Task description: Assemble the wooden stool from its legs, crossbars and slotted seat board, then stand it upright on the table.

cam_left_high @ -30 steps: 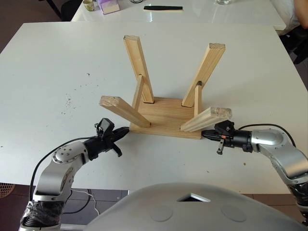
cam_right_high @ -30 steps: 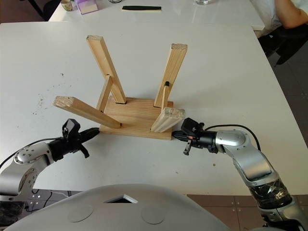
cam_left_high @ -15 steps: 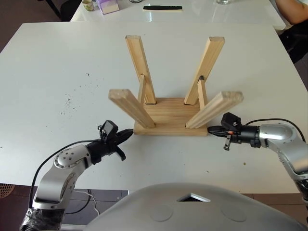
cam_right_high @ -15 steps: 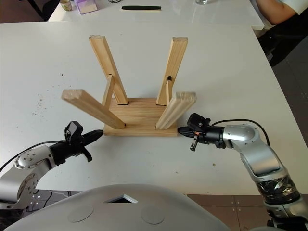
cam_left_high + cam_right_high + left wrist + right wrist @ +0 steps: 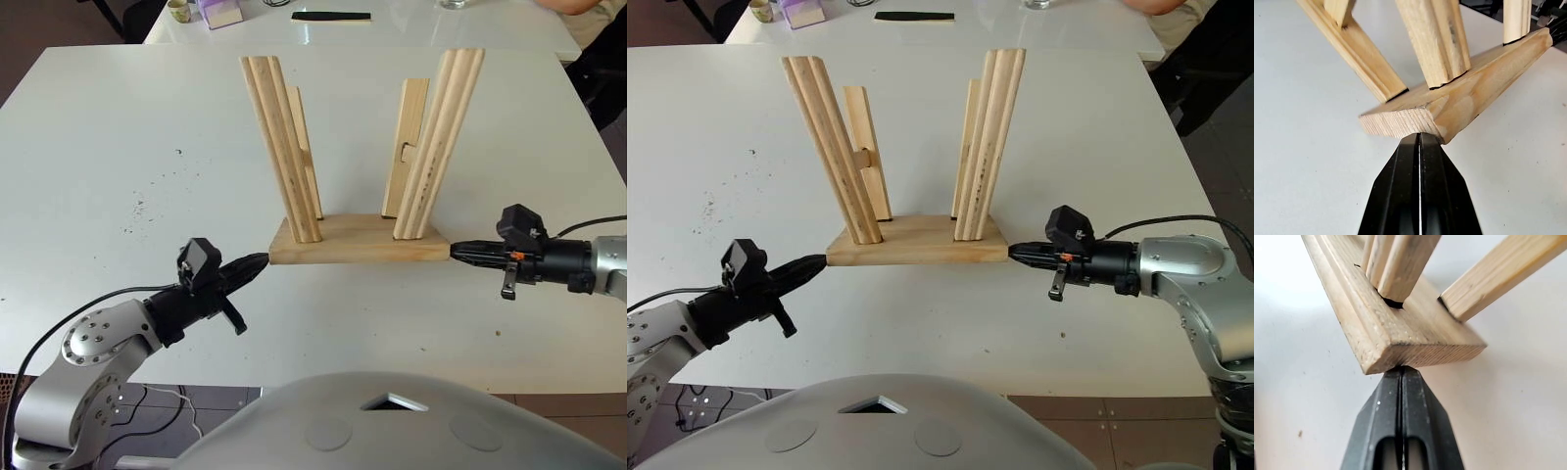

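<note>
Assembly looks done: left gripper, fingers pressed together on nothing, props the seat board at its nine o'clock end; legs stand slotted in, pointing toward twelve o'clock; right gripper, likewise closed, meets the three o'clock end. Stool sits inverted mid-table, apparently lifted slightly, so turning it upright remains

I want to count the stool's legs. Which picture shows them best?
The left eye view: the legs show full length above the seat. The right eye view matches; wrist views cut them short.
</note>
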Robot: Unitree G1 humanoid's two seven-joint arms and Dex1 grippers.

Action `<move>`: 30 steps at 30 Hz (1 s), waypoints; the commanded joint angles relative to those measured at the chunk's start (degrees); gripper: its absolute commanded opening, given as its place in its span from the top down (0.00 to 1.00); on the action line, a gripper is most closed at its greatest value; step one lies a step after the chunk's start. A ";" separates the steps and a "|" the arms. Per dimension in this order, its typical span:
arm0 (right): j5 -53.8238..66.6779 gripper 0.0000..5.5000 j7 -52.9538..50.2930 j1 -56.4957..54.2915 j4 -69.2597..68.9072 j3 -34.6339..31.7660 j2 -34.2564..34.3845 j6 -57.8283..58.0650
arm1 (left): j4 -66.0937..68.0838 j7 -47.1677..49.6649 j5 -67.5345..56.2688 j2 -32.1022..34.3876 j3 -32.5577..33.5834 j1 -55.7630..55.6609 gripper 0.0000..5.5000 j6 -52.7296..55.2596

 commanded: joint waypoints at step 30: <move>5.08 1.00 3.96 -5.95 0.74 -1.04 4.43 -4.57 | 5.08 -2.86 -3.41 2.77 1.21 -8.34 0.95 -1.71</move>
